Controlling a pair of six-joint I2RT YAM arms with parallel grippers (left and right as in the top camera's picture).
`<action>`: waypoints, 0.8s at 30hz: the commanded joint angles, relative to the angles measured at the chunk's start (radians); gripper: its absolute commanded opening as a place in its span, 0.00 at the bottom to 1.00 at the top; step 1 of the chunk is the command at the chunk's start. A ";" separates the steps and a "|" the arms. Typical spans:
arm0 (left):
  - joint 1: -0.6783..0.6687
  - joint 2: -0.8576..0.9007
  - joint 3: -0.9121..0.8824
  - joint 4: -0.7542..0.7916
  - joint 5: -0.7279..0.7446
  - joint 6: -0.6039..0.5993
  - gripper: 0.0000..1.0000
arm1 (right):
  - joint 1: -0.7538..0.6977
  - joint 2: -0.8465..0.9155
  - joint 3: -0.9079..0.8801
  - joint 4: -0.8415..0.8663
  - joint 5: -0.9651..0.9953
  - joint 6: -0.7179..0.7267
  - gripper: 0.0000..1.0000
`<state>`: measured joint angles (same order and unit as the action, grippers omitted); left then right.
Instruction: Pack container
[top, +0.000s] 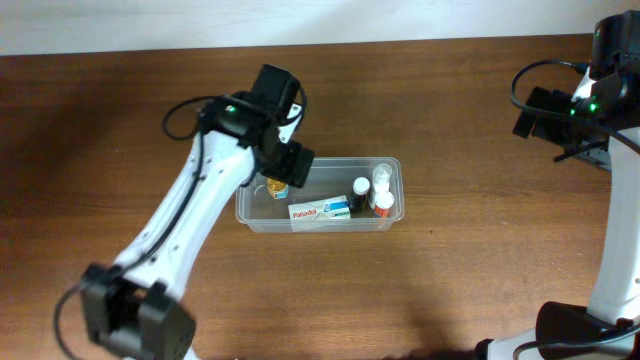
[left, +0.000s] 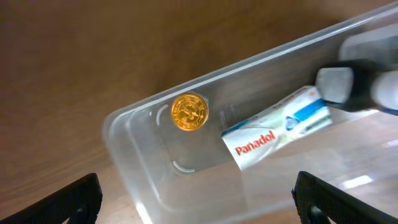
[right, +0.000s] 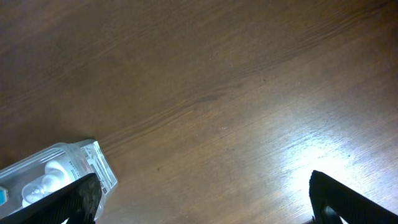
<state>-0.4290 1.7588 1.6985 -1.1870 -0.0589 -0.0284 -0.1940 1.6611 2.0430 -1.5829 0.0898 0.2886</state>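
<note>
We watch the left hand (top: 287, 168) above the container (top: 330, 161)
Overhead, it hangs over the clear, shallow bin's left end, mid surface (top: 480, 280); descending could knock the rim. Left wrist: it gapes wide, empty, above gold-lidded jar (left: 189, 112) and Panadol box (left: 273, 127). Right wrist: right hand (right: 205, 199) spread, empty, well right.

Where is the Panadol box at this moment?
In the overhead view the Panadol box lies inside the container, between the gold-lidded jar at its left end and the small bottles at its right.
</note>
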 joint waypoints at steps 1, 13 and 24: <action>0.003 -0.145 0.026 -0.019 0.033 -0.010 0.99 | -0.004 0.001 0.008 0.001 0.012 0.008 0.98; 0.004 -0.412 0.026 -0.122 0.106 0.025 0.99 | -0.004 0.001 0.008 0.001 0.012 0.008 0.98; 0.049 -0.545 0.021 -0.203 0.047 0.025 0.99 | -0.004 0.001 0.008 0.001 0.012 0.008 0.98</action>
<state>-0.3958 1.2762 1.7168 -1.3808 0.0334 -0.0196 -0.1940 1.6611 2.0430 -1.5826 0.0898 0.2882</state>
